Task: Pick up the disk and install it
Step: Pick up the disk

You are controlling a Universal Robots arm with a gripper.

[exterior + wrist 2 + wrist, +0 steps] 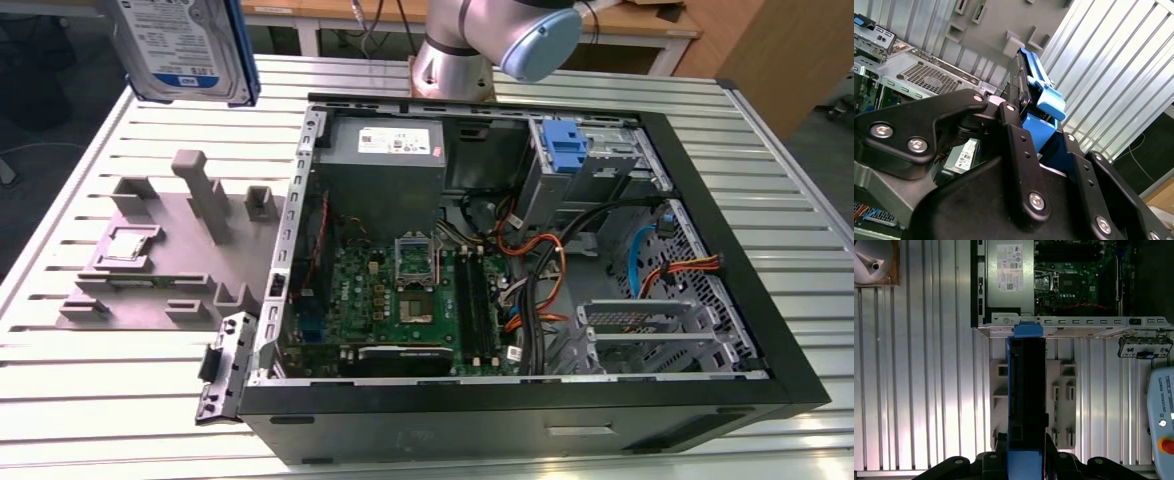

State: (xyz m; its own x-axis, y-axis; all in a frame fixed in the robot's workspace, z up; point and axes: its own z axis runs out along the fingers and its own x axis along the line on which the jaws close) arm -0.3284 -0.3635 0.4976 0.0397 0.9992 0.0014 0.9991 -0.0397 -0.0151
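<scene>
disk [180,45], pinched in the gripper [1039,127], hangs high above the table [107,400] (beside the open case [534,425]).

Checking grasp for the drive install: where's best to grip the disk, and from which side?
By one short end, coming in along its long axis, pinching across the thin body. The gripper holds the disk so now: flat, slim, far end free.

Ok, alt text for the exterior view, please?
A blue-bracketed silver-grey hard drive with a white-and-blue label hangs high at the exterior view's left, above a grey moulded fixture on a slatted metal table, beside an open black computer case.
</scene>
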